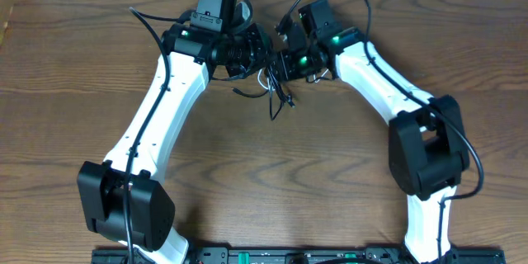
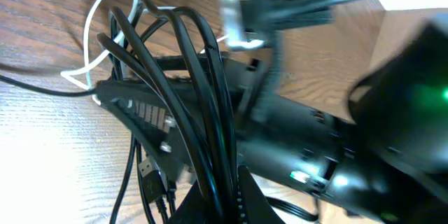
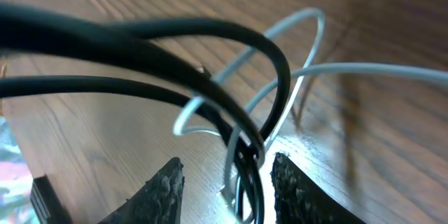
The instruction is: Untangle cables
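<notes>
Two white-shelled arms bend inward over a brown wood-grain table [image 1: 272, 173] and meet close to its far edge. Wide bare wood lies in front and on both sides, with little room behind.

On the left, the left gripper [image 1: 262, 54] has its fingers pressed together on taut loops of the black cable [image 2: 189, 77]. This is a smooth, glossy round cord that fans out in several strands.

Between the two grippers the cords bunch together. The thin white cable [image 2: 91, 42] curls in a narrow loop beside the black one, and a few loose ends trail toward the front.

On the right, the right gripper [image 3: 227, 161] stands partly spread. Its rough, stippled black pads [image 3: 164, 189] sit on either side of both cords, with a gap showing beside one pad.
</notes>
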Robot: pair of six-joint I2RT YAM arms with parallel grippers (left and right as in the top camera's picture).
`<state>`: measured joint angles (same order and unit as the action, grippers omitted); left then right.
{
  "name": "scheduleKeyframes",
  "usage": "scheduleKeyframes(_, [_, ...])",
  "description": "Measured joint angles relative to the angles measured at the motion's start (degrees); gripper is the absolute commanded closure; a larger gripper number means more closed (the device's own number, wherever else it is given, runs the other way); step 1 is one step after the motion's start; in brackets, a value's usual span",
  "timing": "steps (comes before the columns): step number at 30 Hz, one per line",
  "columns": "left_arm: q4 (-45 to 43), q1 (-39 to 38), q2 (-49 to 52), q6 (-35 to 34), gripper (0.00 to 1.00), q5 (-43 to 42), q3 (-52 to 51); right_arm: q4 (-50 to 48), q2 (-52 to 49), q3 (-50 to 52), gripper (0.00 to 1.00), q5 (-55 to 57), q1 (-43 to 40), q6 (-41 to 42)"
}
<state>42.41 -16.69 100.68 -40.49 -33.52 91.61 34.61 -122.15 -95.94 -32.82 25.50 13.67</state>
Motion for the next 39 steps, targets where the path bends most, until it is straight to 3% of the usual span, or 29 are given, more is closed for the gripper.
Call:
scheduleKeyframes(4, [-0.04, 1.20, 0.00, -0.02, 0.92, -1.95, 0.00, -0.35, -0.81, 0.00, 0.68, -0.74, 0.37, 0.00])
scheduleKeyframes(13, [-0.04, 2.62, 0.00, 0.44, 0.92, -3.52, 0.00, -2.34, -0.81, 0.00, 0.99, -0.87, 0.46, 0.63])
scheduleKeyframes(29, [1.38, 2.84, 0.00, 4.96, 0.92, -1.92, 0.00, -1.88, -0.07, 0.00, 0.99, -2.23, -3.21, 0.79])
scheduleKeyframes(39, [2.91, 5.42, 0.00, 9.55, 0.92, 2.05, 0.00, 3.21, 12.55, 0.00, 0.99, -2.14, -11.54, 0.33])
